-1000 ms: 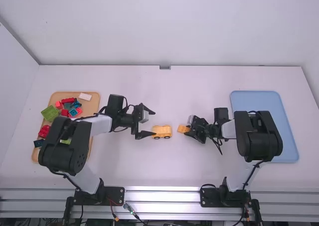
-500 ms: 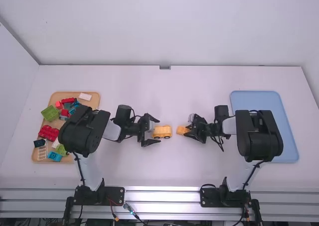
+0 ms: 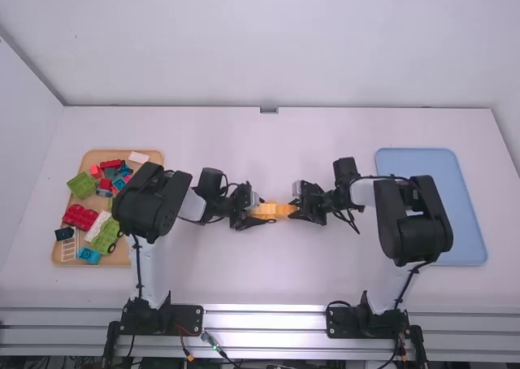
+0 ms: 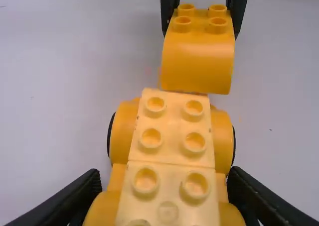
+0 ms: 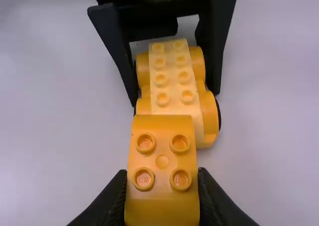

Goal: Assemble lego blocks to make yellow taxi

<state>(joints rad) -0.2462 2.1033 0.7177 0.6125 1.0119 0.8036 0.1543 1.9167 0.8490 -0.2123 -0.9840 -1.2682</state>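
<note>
Left gripper (image 4: 167, 186) clamped on yellow studded wheeled plastic base (image 4: 172, 149), right gripper (image 5: 162, 181) clamped on yellow curved plastic block (image 4: 197, 61) at base's 3 o'clock (high view); square edges, press straight down.

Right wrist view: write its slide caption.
Right jaws hold a studded yellow block near one end of the wheeled base between the left jaws.

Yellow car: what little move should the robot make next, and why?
Probably ease the right gripper's block over the car: the block is at the car's end, the studs on top are bare, and the left gripper holds the car.
</note>
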